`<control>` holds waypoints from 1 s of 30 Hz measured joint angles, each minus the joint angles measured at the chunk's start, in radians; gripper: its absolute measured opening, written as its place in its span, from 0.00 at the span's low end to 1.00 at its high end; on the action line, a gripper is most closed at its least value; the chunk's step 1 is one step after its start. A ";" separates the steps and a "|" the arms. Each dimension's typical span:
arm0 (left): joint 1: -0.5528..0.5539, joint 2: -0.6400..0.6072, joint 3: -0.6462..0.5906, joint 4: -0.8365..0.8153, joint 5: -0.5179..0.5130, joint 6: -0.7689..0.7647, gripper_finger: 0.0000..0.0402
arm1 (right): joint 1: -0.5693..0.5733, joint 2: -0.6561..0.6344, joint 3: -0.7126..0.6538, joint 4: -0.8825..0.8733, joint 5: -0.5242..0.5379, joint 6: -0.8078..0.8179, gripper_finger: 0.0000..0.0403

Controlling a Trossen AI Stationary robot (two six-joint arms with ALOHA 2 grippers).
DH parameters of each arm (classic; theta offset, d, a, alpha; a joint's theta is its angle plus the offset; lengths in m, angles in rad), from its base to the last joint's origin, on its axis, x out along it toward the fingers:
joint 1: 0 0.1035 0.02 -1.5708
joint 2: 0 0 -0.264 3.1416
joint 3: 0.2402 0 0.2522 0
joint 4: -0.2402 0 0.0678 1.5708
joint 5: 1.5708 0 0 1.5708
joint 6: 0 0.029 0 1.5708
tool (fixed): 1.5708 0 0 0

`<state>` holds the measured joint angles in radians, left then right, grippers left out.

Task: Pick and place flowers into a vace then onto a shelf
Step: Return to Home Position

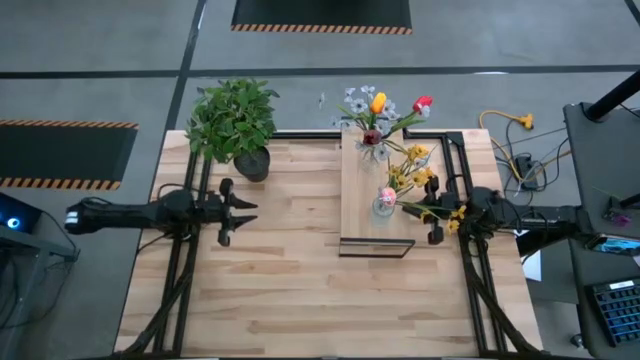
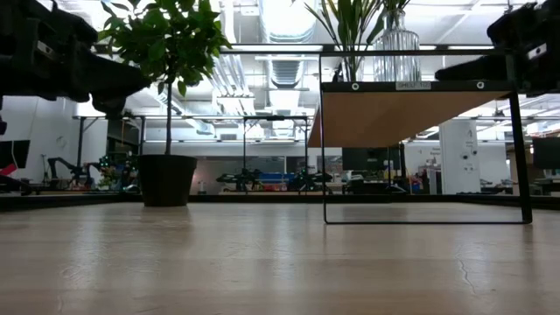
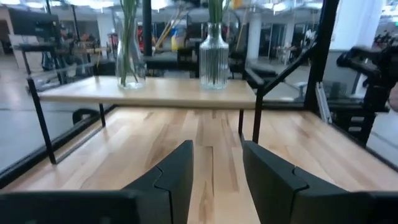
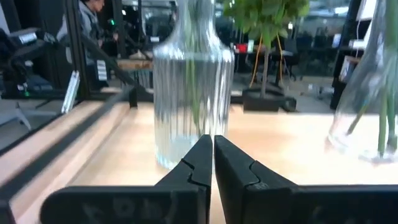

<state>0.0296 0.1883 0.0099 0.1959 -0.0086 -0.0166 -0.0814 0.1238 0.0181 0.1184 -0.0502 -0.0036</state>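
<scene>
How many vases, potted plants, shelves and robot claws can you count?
Vases: 2 (ribbed vase, smooth vase)
Potted plant: 1
Shelf: 1
Claws: 2 (left claw, right claw)
Total: 6

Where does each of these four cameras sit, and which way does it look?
High view: above the table, facing straight down; both arms show, left end effector and right end effector either side of the shelf.
Low view: at tabletop height, facing level across to the shelf and potted plant; arms darken the top corners.
Left wrist view: on the left arm, facing the shelf past its open fingers.
Right wrist view: on the right arm, facing the ribbed vase past its shut fingers.
Both wrist views share the ribbed vase.
</scene>
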 joint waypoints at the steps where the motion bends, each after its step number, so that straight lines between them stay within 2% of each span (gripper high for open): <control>1: 0.000 -0.016 0.000 -0.020 0.000 0.001 0.31 | 0.000 0.001 0.000 -0.014 0.002 0.001 0.02; 14: 0.000 -0.169 0.000 -0.166 0.002 0.003 0.31 | 0.000 0.001 0.000 -0.035 0.008 0.000 0.02; 30: 0.000 -0.148 0.000 -0.173 0.003 0.003 0.31 | 0.000 0.003 0.001 -0.033 0.009 0.102 0.02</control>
<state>0.0296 0.0405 0.0101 0.0231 -0.0059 -0.0132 -0.0814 0.1265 0.0189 0.0853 -0.0412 0.0986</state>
